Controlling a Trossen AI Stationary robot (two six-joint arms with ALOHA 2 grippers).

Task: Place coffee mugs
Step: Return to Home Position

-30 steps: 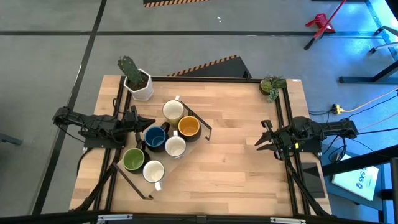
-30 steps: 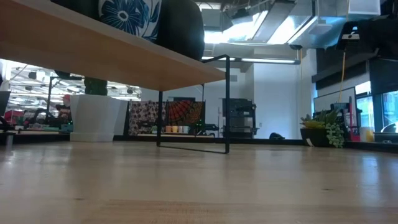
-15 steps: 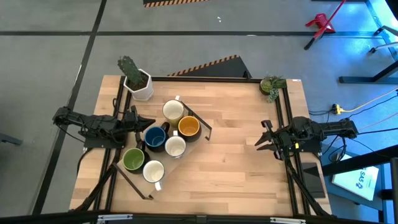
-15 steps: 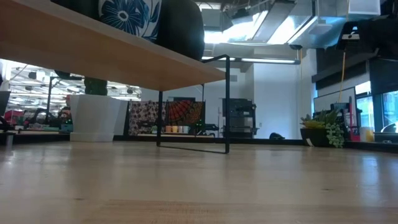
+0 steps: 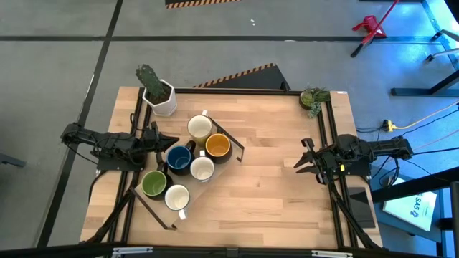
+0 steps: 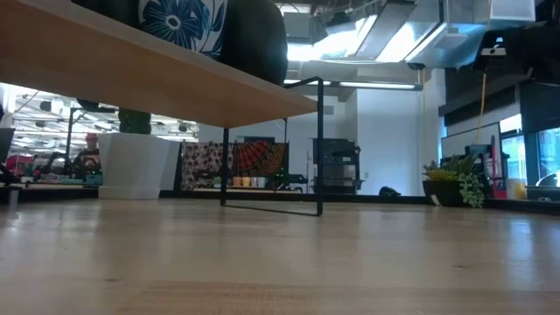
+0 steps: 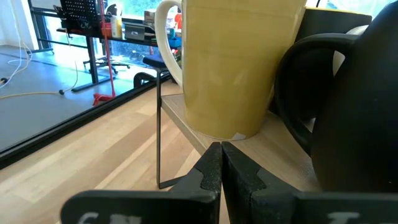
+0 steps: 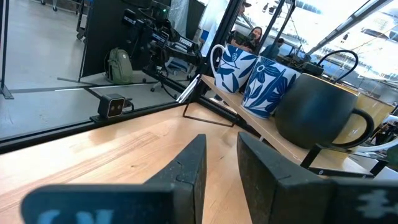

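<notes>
Mugs point(image 5: 178, 156) in mixed colours on shelf point(image 6: 131, 74), left hand point(image 7: 221, 152) closed empty, right hand point(image 8: 222, 142) parted empty

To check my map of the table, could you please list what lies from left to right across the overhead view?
left gripper → dark blue mug → orange mug → right gripper

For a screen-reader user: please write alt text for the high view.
Six mugs sit on a shelf left of centre on a wooden table. The left gripper, shut, lies beside the shelf; the right gripper, open, is at the table's right edge.
</notes>
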